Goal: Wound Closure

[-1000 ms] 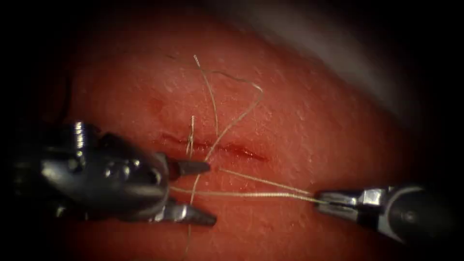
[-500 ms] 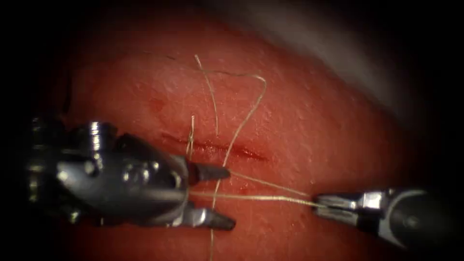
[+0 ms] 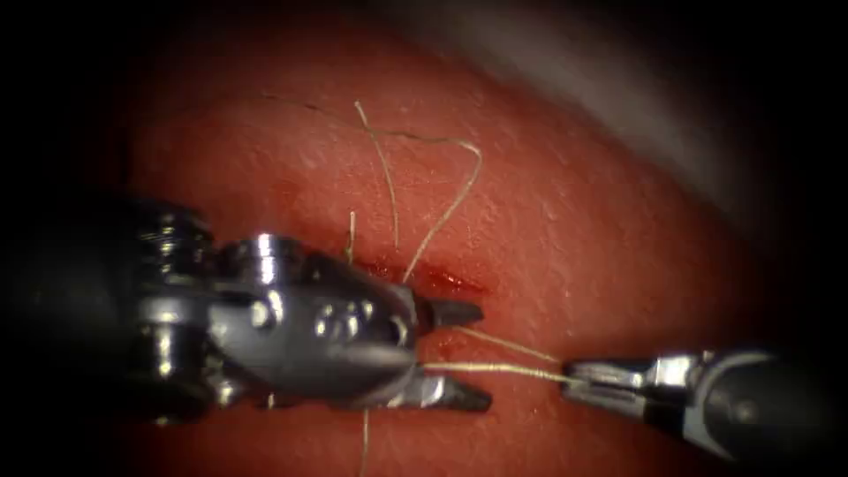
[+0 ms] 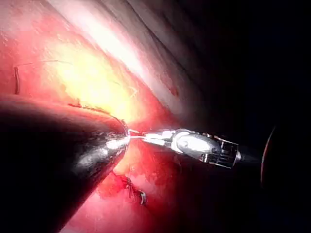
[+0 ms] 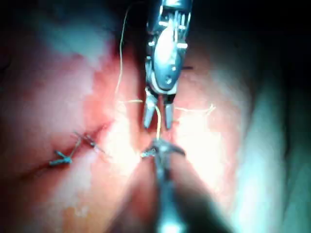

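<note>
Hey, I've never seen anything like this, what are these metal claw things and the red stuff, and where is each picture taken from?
This is a surgical practice robot at a bench. The red surface is a piece of pork belly, the tissue, with a short cut being stitched shut.

The endoscope view looks down on the cut. The other two pictures come from small cameras riding near each arm's wrist.

The left gripper comes in from the picture's left with its jaws open, one on each side of a taut stretch of thread; it holds nothing. The right gripper comes in from the right, its jaws shut on that thread. More thread lies looped loosely on the tissue above the cut. I can't pick out the needle.

The right wrist view also shows thread ends from what look like earlier stitches.
</note>
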`<state>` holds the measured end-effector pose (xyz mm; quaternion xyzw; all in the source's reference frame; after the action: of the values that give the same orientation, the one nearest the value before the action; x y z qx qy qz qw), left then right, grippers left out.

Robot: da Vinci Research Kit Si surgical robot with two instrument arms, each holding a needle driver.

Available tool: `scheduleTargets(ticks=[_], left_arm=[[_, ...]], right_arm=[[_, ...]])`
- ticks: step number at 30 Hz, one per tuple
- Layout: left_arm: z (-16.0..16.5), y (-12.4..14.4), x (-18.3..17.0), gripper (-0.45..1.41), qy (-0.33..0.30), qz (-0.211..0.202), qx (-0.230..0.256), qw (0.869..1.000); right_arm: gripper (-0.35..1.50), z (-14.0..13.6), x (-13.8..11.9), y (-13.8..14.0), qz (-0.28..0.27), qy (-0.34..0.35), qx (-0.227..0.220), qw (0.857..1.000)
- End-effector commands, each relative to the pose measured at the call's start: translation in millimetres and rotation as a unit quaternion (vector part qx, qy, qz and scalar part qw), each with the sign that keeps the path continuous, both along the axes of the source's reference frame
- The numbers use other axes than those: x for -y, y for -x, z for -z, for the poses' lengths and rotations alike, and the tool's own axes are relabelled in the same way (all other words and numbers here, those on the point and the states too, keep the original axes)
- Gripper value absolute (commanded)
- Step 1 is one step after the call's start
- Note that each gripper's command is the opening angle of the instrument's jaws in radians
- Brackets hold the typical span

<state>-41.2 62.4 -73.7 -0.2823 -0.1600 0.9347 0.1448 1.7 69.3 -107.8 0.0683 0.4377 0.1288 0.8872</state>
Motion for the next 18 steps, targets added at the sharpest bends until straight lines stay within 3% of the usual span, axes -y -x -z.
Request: scheduleTargets(ticks=[1, 4, 11, 18], left_arm=[[-0.7, 0.0, 0.5, 0.17, -0.005, -0.01, -0.002, 1.0], [-0.1, -1.6, 0.3, 0.05, -0.003, -0.019, -0.011, 1.0], [1.8, -3.7, -1.0, 0.08, -0.006, -0.007, -0.02, 1.0], [-0.2, -5.4, 0.3, 0.09, -0.02, 0.001, -0.036, 0.999]], right_arm=[[-0.35, -0.3, -0.2, -0.4, 0.001, 0.001, -0.001, 1.0], [-0.35, -0.3, -0.1, 0.0, 0.002, 0.001, -0.002, 1.0], [-0.35, -0.6, -0.1, 1.6, 0.003, 0.004, -0.001, 1.0], [-0.35, -0.8, -0.2, 2.3, 0.002, 0.005, 0.0, 1.0]])
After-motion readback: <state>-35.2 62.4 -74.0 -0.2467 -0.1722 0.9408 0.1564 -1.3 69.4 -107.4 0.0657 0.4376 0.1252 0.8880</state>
